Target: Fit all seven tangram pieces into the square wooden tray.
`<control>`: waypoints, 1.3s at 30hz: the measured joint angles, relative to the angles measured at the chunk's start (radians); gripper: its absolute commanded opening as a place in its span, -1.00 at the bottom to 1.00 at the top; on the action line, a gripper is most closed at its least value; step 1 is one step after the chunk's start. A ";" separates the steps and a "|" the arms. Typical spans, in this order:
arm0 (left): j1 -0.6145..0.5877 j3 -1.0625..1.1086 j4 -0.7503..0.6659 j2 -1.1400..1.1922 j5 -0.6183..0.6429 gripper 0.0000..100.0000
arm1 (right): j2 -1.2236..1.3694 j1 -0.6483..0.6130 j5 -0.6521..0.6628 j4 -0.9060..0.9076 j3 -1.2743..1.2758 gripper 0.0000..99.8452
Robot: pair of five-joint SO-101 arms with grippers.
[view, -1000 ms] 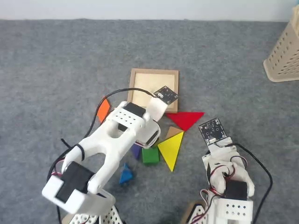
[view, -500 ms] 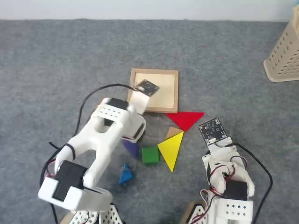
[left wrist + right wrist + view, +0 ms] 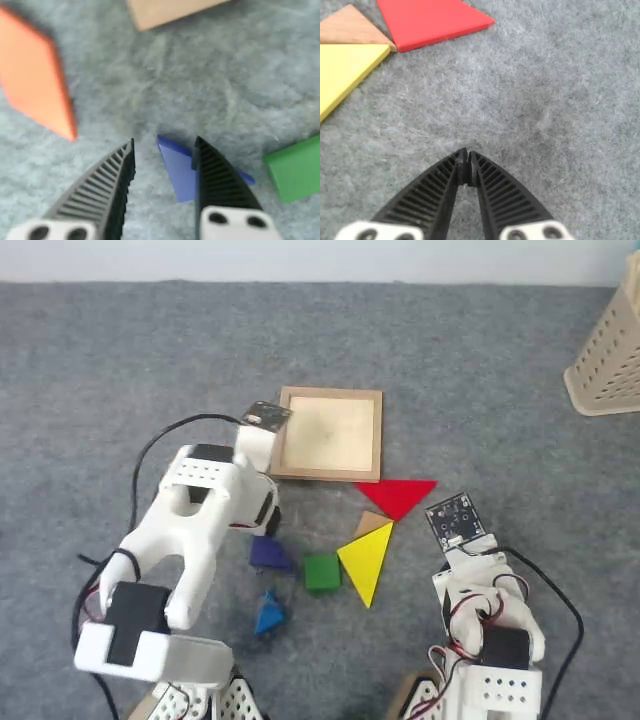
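High view: grey felt table (image 3: 120,360), white wall strip (image 3: 300,258) at back, beige slotted bin (image 3: 610,350) at the edge. Tray (image 3: 330,433) sits mid-table; red pc (image 3: 398,495), wood pc (image 3: 370,523), yellow pc (image 3: 368,560), green pc (image 3: 321,572), purple pc (image 3: 268,554) and blue pc (image 3: 269,614) lie loose on felt beside it. L wrist view: L gripper (image 3: 164,141) jaws apart, purple pc's corner between them; orange pc (image 3: 37,95) close by. R wrist view: R gripper (image 3: 467,152) pinched closed on nothing, over felt short of red, wood & yellow pcs.

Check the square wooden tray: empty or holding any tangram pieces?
Empty. The square wooden tray shows bare wood inside; the red triangle and yellow triangle lie outside on the grey carpet.
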 measured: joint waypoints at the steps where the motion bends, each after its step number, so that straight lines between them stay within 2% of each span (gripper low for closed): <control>1: -0.003 0.003 0.000 -0.031 0.000 -0.70 | 0.000 0.000 0.000 0.000 0.000 -0.99; 8: 0.049 0.198 0.029 -0.361 -0.087 -0.59 | 0.000 0.000 0.000 0.000 0.000 -0.99; 12: 0.046 0.212 0.049 -0.354 -0.112 -0.59 | 0.000 0.000 0.000 0.000 0.000 -0.99; 18: 0.046 0.213 -0.064 -0.167 -0.141 -0.59 | 0.000 0.000 0.000 0.000 0.000 -0.99; 21: -0.009 0.141 -0.083 -0.091 -0.141 -0.59 | 0.000 0.000 0.000 0.000 0.000 -0.99; 27: -0.241 0.009 -0.109 0.003 -0.141 -0.67 | 0.000 0.000 0.000 0.000 0.000 -0.99; 30: -0.288 -0.020 -0.100 0.002 -0.141 -0.67 | 0.000 0.000 0.000 0.000 0.000 -0.99; 35: -0.255 0.003 0.029 -0.164 -0.149 -0.67 | 0.000 0.000 0.000 0.000 0.000 -0.99; 39: -0.114 0.115 0.152 -0.373 -0.190 -0.67 | 0.000 0.000 0.000 0.000 0.000 -0.99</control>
